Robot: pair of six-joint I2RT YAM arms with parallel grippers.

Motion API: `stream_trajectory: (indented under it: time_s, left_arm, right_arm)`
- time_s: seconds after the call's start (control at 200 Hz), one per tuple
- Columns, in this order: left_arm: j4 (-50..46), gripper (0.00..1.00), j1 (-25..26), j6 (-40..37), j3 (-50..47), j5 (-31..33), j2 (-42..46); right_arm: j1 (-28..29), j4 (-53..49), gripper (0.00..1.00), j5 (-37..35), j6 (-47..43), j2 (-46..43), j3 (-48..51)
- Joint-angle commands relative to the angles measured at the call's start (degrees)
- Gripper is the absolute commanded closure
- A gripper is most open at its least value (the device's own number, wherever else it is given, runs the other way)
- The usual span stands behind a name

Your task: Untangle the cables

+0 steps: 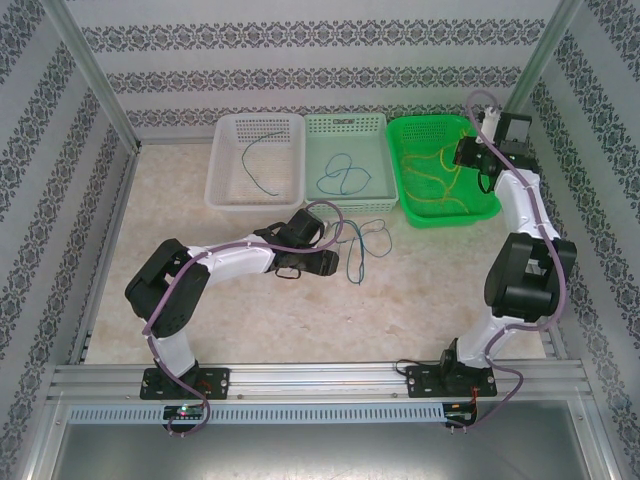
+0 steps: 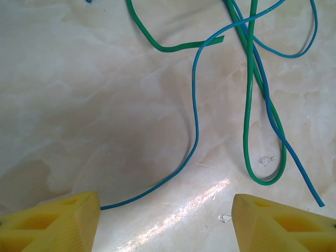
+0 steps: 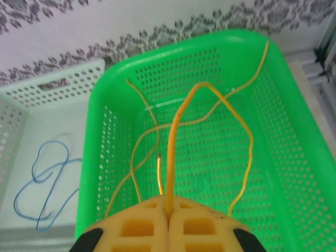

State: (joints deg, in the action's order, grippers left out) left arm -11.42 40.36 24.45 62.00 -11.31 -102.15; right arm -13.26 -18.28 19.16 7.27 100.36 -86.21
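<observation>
On the tabletop a blue cable (image 2: 195,121) and a green cable (image 2: 247,105) lie crossed over each other; from above they form a small tangle (image 1: 362,245). My left gripper (image 2: 165,220) hovers just above it, open, its yellow fingers (image 2: 52,223) wide apart with only bare table between them; the blue strand runs by the left finger. My right gripper (image 3: 168,212) is shut on a yellow cable (image 3: 173,147) and hangs over the bright green basket (image 3: 100,105), where other yellow strands loop. In the top view the right gripper (image 1: 468,155) is above that basket (image 1: 447,221).
A white basket (image 1: 250,203) at the back left holds a dark green cable (image 1: 258,165). The pale green basket (image 1: 345,120) in the middle holds a blue cable (image 1: 345,178). Patterned walls and metal posts close in the table.
</observation>
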Motion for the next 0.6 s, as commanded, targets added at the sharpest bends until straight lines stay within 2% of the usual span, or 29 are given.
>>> stream_trajectory:
  time_s: [0.0, 0.035, 0.065, 0.125, 0.16, 0.21, 0.32, 0.51, 0.594]
  left_arm:
    - [1.1, 0.32, -0.5, 0.6, -0.3, 0.5, 1.4]
    - [1.2, 0.32, -0.5, 0.6, -0.2, 0.4, 1.4]
    - [1.1, 0.32, -0.5, 0.5, 0.0, 0.3, 1.3]
    - [0.8, 0.32, -0.5, 0.2, 0.3, 0.1, 1.4]
    - [0.5, 0.32, -0.4, 0.0, 0.6, 0.2, 1.3]
    - [0.1, 0.32, -0.5, -0.4, 0.8, 0.6, 1.3]
    - [-0.9, 0.32, -0.5, -1.2, 1.8, 1.5, 1.3]
    - [-0.6, 0.32, -0.6, -1.2, 2.6, 1.9, 2.2]
    - [-0.3, 0.32, -0.7, -1.0, 2.7, 1.4, 1.9]
  right_arm:
    - [-0.1, -5.3, 0.91, 3.4, 1.2, 2.1, -0.7]
    - [-0.1, -6.6, 0.78, 3.5, 1.2, 2.7, -0.9]
    - [-0.1, -7.6, 0.61, 3.6, 1.3, 3.0, -1.1]
    - [-0.1, -8.8, 0.34, 4.5, 1.8, 2.8, -1.3]
    - [-0.1, -8.7, 0.22, 4.8, 2.5, 2.1, -1.1]
    - [0.0, -7.8, 0.12, 4.9, 3.6, 0.3, -0.3]
    - [0.5, -5.4, 0.02, 3.8, 5.4, -4.6, 1.9]
    - [2.2, -5.1, 0.03, 2.7, 8.2, -11.8, 4.0]
    - [4.7, -4.5, 0.05, 2.8, 8.9, -15.0, 7.0]
